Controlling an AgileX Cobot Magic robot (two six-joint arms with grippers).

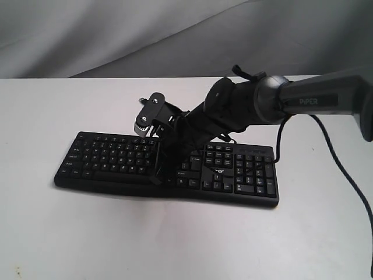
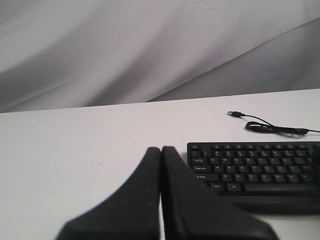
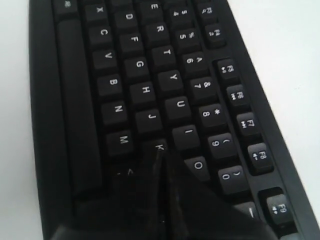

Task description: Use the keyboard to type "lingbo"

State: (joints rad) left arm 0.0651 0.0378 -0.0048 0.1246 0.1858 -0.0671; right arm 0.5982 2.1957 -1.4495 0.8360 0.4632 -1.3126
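The long black keyboard (image 1: pixel 245 169) with white legends lies across the middle of the white table. My right gripper (image 1: pixel 157 178) reaches in from the right and points down onto its letter keys. In the right wrist view the right gripper (image 3: pixel 161 152) is shut with nothing in it. Its tip sits at the edge of the K key (image 3: pixel 159 146), left of the O key (image 3: pixel 198 165), and hides the key behind it. My left gripper (image 2: pixel 161 149) is shut and empty, above bare table beside the keyboard's (image 2: pixel 260 165) Esc end. It does not show in the exterior view.
The keyboard's thin black cable (image 2: pixel 272 129) lies coiled on the table behind it, ending in a loose USB plug (image 2: pixel 234 114). A grey cloth backdrop (image 1: pixel 116 35) hangs behind the table. The right arm's own cable (image 1: pixel 341 163) trails down on the right.
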